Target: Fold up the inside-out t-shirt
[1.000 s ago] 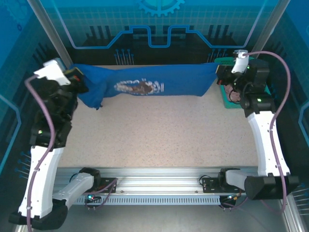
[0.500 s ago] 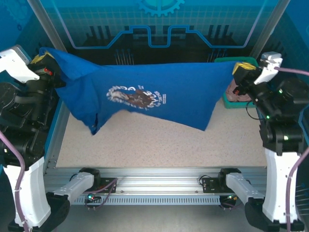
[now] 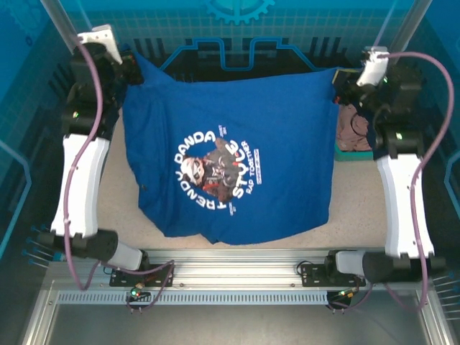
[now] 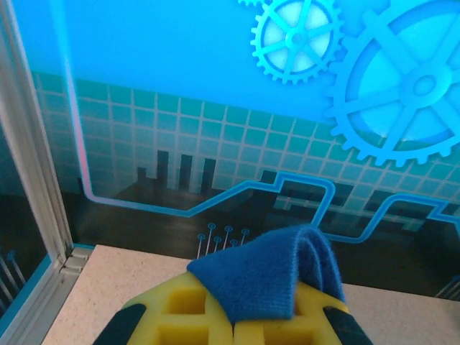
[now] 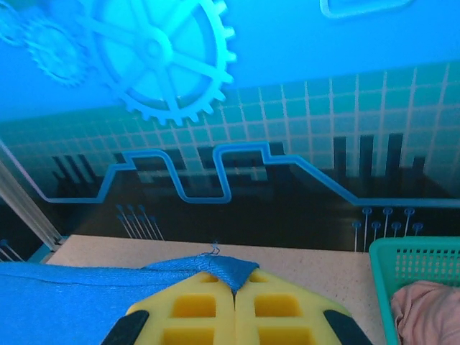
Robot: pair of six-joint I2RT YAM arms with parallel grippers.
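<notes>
At the far edge of the table, I find the left gripper and the right gripper each clamped shut on a corner of the blue t-shirt, which drapes spread over the table, print showing; by my judgement, no fold is made yet.

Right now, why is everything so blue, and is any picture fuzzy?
Top external: blue walls tint everything; the t-shirt print reads sharply. Left wrist: the backdrop glows bright, and the t-shirt fold in the left gripper looks slightly soft. Right wrist: crisp gears, a dark band below, the right gripper evenly lit.
</notes>
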